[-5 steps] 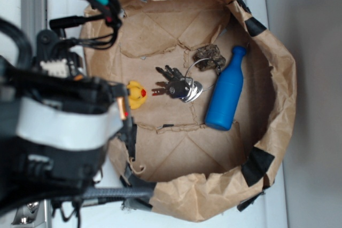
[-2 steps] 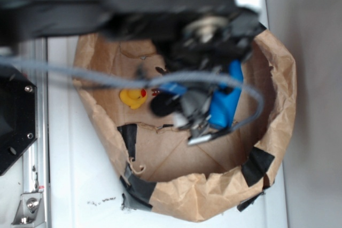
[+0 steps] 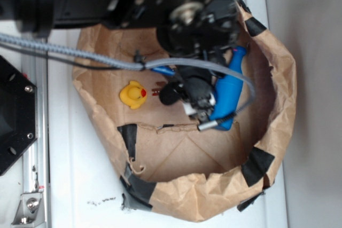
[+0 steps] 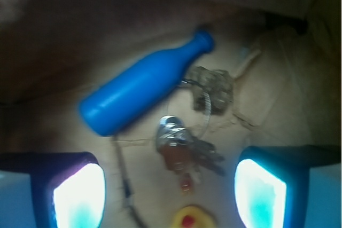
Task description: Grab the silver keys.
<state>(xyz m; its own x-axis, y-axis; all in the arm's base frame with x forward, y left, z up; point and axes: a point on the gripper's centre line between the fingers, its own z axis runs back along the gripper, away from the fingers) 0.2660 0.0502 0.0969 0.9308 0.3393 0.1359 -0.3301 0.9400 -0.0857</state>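
In the wrist view the silver keys [image 4: 184, 148] lie on the brown paper floor, fanned on a thin wire ring that loops up to a brown mottled lump [image 4: 214, 86]. My gripper [image 4: 170, 196] is open above them, its two glowing fingers [image 4: 80, 196] wide apart to either side, with the keys between and just ahead of them. In the exterior view my gripper [image 3: 200, 105] hangs over the middle of the paper bowl and hides the keys, apart from a small reddish key tip [image 3: 158, 92].
A blue bottle [image 4: 141, 86] lies beside the keys, also seen in the exterior view [image 3: 227, 97]. A yellow duck [image 3: 133, 95] sits to their other side, at the bottom edge of the wrist view [image 4: 187, 218]. The crumpled paper wall [image 3: 278, 94] rings everything.
The arm has swung from the left over the paper bowl. Its gripper now hangs above the keys and hides them and the lump from the exterior camera.
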